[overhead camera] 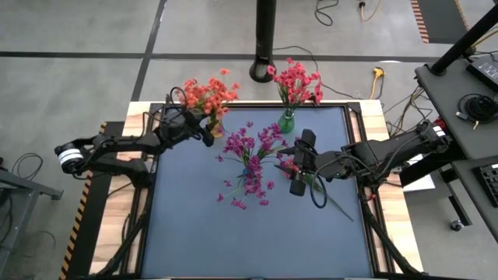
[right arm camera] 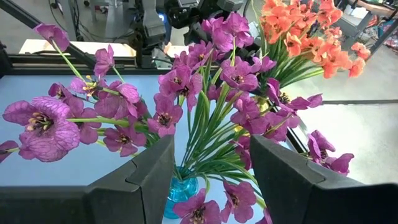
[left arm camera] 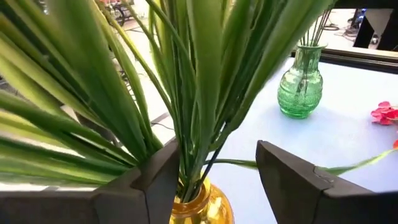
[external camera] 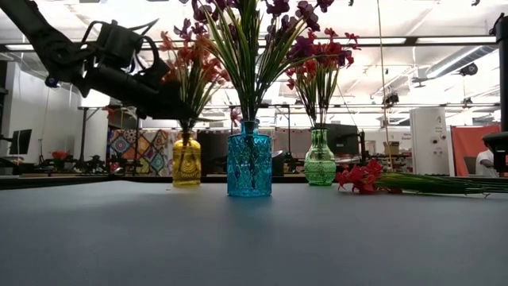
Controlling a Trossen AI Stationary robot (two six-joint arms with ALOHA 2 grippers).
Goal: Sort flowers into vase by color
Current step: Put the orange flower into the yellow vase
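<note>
Blue vase [external camera: 249, 159] centre; left hand [left arm camera: 211, 177] released around orange flowers' [overhead camera: 208, 95] stems, right hand [right arm camera: 208, 180] parted beside purple flowers [right arm camera: 205, 87].

Three vases stand on the table [overhead camera: 194, 233], each holding flowers: one [overhead camera: 212, 124] at the far left corner, one [overhead camera: 286, 121] at the far edge's middle, and a third [overhead camera: 250, 173] nearer the centre, in front of and between the other two. The left gripper [overhead camera: 208, 136] sits at the far-left vase, its fingers either side of the stems just above the vase mouth. The right gripper [overhead camera: 299, 155] hangs just right of the centre vase (a loose sprig [overhead camera: 311, 177] lies on the table beneath that arm).
</note>
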